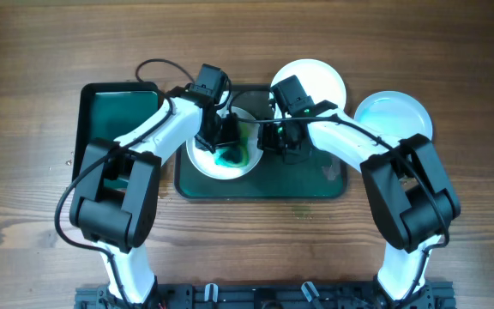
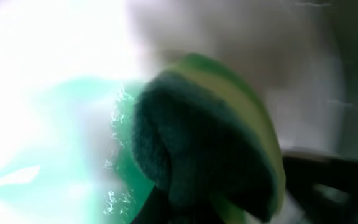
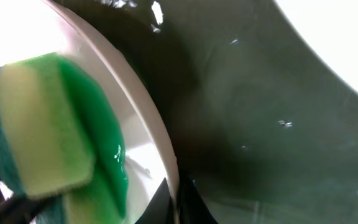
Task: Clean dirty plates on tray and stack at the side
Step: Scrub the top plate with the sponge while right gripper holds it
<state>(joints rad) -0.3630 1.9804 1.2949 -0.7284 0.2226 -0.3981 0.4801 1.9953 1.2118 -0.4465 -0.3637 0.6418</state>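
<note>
Overhead: evenly lit from above, sharp throughout. Soft shadows are thrown under both arms, and the rightmost plate [image 1: 397,112] is nearly clipped.
Left wrist: heavily defocused. The upper left is blown out to pure white and the sponge [image 2: 204,137] is rendered as a soft blob.
Right wrist: the dirty plate [image 3: 143,134] is overexposed at upper left, and the upper right corner is clipped too. Small specular glints are seen on the dark tray [image 3: 260,124]. The sponge is soft at close range.
</note>
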